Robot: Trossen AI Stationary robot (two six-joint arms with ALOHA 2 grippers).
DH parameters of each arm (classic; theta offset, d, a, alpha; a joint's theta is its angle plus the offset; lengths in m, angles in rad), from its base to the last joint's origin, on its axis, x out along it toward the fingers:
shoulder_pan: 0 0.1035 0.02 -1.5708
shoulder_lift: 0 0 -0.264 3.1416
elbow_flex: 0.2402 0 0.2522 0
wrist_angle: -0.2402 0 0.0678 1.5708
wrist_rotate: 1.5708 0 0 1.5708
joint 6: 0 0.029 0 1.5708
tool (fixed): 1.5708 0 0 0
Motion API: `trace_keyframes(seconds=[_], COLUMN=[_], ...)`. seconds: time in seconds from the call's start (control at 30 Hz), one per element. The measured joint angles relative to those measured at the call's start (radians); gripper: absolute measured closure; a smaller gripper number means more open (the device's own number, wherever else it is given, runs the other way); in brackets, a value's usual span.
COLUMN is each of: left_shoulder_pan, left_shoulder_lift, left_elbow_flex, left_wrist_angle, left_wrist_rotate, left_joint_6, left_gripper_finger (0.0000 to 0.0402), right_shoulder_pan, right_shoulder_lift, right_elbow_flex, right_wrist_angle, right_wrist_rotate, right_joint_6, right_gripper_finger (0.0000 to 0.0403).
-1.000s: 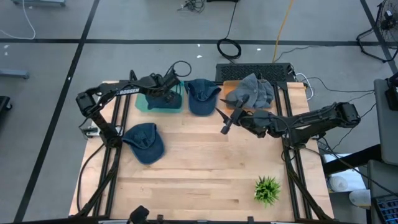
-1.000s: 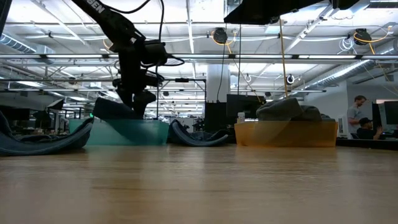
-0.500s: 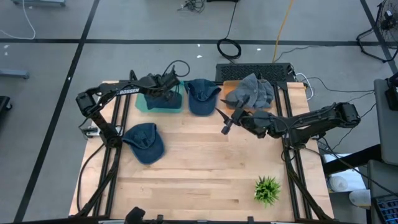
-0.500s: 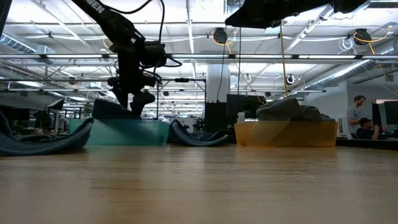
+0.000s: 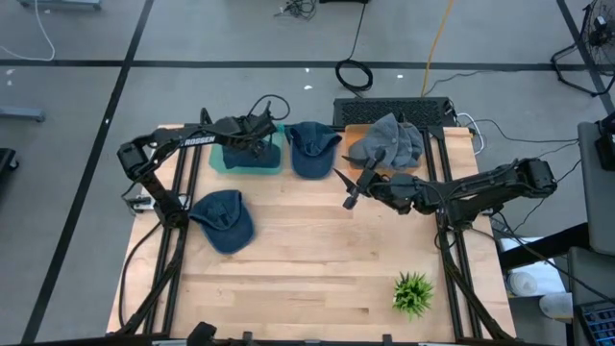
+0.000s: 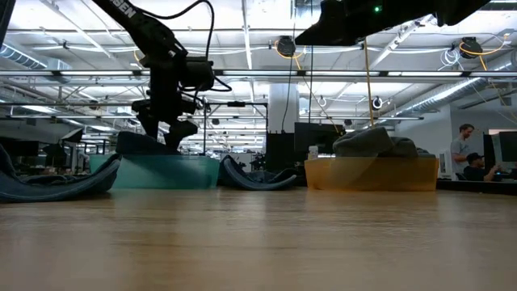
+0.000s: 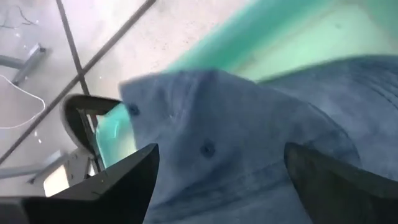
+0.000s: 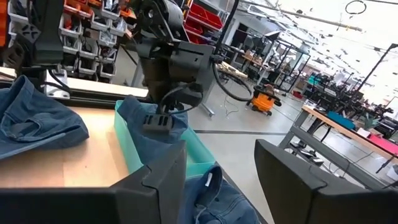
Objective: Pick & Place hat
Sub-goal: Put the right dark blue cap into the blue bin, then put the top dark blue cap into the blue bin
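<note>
From overhead, the left gripper (image 5: pixel 258 137) is hovering over the teal bin (image 5: pixel 247 159) at the bench's (image 5: pixel 317 259) far edge, hiding most of the denim hat (image 5: pixel 252 151) inside it. The low view is showing only that hat's dark crown (image 6: pixel 139 143) above the teal bin's wall, the left gripper just over it. The left wrist view is filling with blue denim, the jaws standing wide apart. The right gripper (image 5: pixel 350 195) is hanging right of the teal bin, jaws parted, empty.

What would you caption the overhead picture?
Left gripper open above a hat in the teal bin; right arm waits mid-table.
</note>
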Motion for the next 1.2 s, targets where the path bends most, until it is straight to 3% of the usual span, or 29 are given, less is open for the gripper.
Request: trace_keyframes(seconds=[0.23, 0.53, 0.73, 0.9, 1.2], left_shoulder_pan=[-0.001, -0.081, -0.155, -0.23, -0.336], left_shoulder_lift=[-0.079, -0.258, -0.363, -0.407, -0.412], left_elbow_flex=[0.008, 0.007, 0.007, 0.007, 0.007], left_wrist_angle=[-0.008, -0.067, -0.118, -0.12, -0.121], left_wrist_rotate=[-0.155, -0.002, 0.164, 0.253, 0.272], left_joint_6=[0.065, 0.078, 0.082, 0.063, 0.054], left_gripper_finger=[0.005, 0.005, 0.005, 0.005, 0.005], right_shoulder_pan=[0.0, 0.0, 0.001, 0.001, 0.035], right_shoulder_lift=[0.0, 0.0, 0.0, 0.0, 0.0], right_elbow_flex=[0.0, 0.0, 0.0, 0.0, 0.0], right_wrist_angle=[-0.002, -0.006, -0.012, -0.026, -0.022], right_wrist_rotate=[-0.008, -0.026, -0.029, -0.135, -0.16], right_joint_6=[-0.036, -0.034, 0.122, 0.182, 0.117], right_gripper_finger=[0.0227, 0.0226, 0.0226, 0.0184, 0.009])
